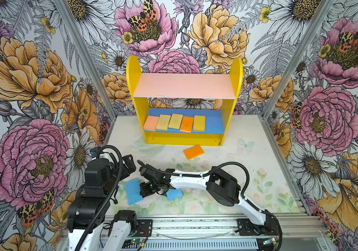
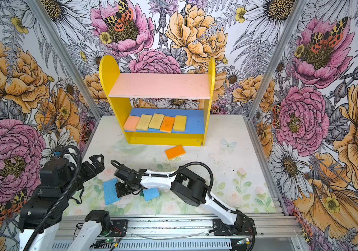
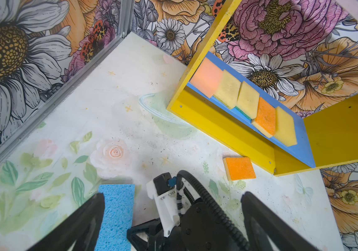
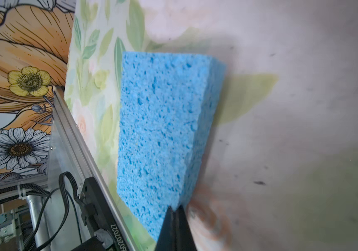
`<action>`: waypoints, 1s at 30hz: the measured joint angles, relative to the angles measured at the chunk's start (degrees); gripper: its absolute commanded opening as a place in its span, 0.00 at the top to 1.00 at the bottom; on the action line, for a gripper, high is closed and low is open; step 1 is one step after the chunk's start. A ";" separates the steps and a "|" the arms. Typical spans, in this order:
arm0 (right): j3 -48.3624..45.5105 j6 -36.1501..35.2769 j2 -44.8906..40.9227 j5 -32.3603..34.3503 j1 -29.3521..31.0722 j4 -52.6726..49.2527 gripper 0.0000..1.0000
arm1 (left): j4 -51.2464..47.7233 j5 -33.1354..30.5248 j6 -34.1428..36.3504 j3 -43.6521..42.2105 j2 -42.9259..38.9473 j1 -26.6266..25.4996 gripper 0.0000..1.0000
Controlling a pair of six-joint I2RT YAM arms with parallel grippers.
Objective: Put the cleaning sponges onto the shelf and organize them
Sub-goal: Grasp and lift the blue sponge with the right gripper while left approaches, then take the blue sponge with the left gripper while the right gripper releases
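On the shelf (image 1: 140, 113) (image 2: 117, 108) the blue lower board (image 1: 213, 122) carries a row of several cleaning sponges (image 1: 175, 121) (image 3: 247, 102) in peach, yellow and orange; the pink upper board (image 1: 184, 85) is bare. An orange sponge (image 1: 193, 151) (image 3: 240, 168) lies on the table in front of the shelf. My right gripper (image 4: 174, 209) (image 1: 162, 191) is shut, by the near edge of a blue sponge (image 4: 162, 130) (image 1: 174, 194) (image 2: 151, 193). A second blue sponge (image 1: 132, 191) (image 3: 117, 213) lies flat just right of it. My left gripper (image 3: 173, 195) (image 1: 130, 163) hangs open and empty above that area.
Floral walls with metal corner posts (image 1: 91, 71) close in the table on three sides. An aluminium rail (image 1: 195, 226) runs along the front edge, carrying both arm bases. The right forearm (image 1: 191, 180) stretches across the front middle of the table.
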 measured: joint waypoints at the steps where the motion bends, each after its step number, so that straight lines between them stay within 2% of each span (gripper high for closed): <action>1: -2.16 -0.48 -2.47 0.76 -0.74 -0.11 1.00 | 0.20 0.98 -0.02 -0.11 0.44 0.00 0.01; 5: -10.23 -1.86 -12.79 3.19 -4.66 0.94 1.00 | 2.91 6.56 -1.27 -1.92 2.38 0.00 0.01; 11: -21.22 -3.04 -27.32 5.07 -12.07 2.16 1.00 | 11.45 17.33 -6.69 -8.55 4.98 -0.24 0.01; 16: -25.57 -2.84 -35.80 4.66 -17.27 2.10 1.00 | 20.31 22.86 -11.26 -15.58 4.50 -4.22 0.01; 24: -22.91 -0.37 -39.95 1.16 -20.70 2.21 1.00 | 45.07 24.57 -24.37 -29.51 1.79 -13.99 0.01; 30: -19.69 1.81 -39.95 -0.15 -20.79 2.43 1.00 | 57.90 18.08 -30.36 -32.13 2.36 -21.79 0.01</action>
